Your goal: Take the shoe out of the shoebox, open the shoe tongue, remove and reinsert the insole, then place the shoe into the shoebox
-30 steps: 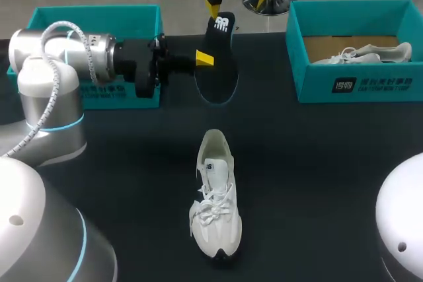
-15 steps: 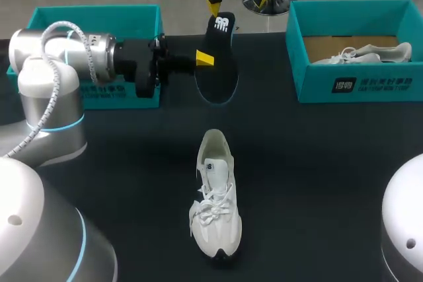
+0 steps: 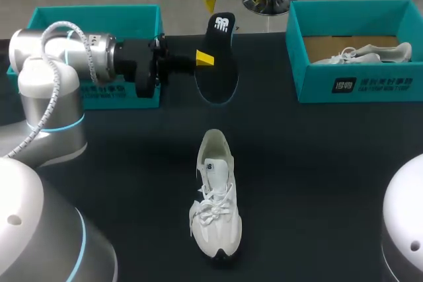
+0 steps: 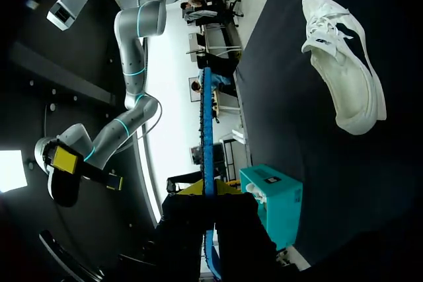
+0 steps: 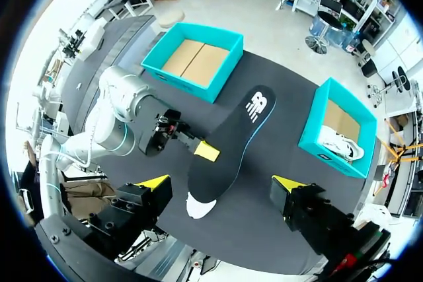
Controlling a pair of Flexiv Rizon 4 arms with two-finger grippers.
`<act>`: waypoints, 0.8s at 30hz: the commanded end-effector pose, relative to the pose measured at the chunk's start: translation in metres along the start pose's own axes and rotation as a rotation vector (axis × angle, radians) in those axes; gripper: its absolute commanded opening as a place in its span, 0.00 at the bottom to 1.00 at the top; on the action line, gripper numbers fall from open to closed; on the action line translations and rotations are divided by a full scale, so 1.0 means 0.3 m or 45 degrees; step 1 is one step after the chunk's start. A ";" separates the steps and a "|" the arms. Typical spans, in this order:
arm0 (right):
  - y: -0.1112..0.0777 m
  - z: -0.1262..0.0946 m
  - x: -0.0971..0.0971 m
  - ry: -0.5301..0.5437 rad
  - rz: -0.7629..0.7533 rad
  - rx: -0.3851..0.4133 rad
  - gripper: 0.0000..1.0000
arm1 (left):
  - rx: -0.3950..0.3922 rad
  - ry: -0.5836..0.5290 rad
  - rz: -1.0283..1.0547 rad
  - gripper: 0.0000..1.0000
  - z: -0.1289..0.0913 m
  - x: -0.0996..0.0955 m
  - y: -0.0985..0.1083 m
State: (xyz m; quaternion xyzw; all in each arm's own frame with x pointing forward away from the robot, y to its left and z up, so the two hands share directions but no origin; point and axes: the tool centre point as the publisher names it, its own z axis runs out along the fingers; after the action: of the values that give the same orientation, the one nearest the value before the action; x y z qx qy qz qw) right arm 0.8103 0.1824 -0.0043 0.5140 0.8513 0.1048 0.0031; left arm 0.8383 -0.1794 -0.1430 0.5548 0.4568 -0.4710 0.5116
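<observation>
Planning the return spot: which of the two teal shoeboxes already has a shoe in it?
The right-hand teal shoebox, holding a white sneaker; the left teal shoebox shows only its bare cardboard floor.

White laced shoe (image 3: 215,196) stands upright mid-table; the black insole (image 3: 221,64) hangs gripped beyond its heel.

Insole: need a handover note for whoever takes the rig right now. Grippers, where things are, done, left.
Left gripper: shut on the insole, held up between the two boxes, beyond the shoe's heel.
Right gripper: open, high above the insole, touching nothing.
Shoe: on its sole mid-table, heel toward the insole.
Left shoebox: empty. Right shoebox: holds a second shoe.
Done: shoe out, insole out.
Left: reinsert insole, put shoe back in the shoebox.
</observation>
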 end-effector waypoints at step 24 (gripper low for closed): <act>0.001 0.000 0.001 0.000 0.002 0.001 1.00 | -0.134 -0.041 -1.073 0.00 -0.003 -0.136 -0.177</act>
State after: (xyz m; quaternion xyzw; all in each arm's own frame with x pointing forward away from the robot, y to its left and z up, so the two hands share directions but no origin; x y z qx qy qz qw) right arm 0.8097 0.1822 -0.0050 0.5140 0.8513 0.1055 0.0026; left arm 0.7901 -0.1811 -0.1168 0.3553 0.5928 -0.6063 0.3935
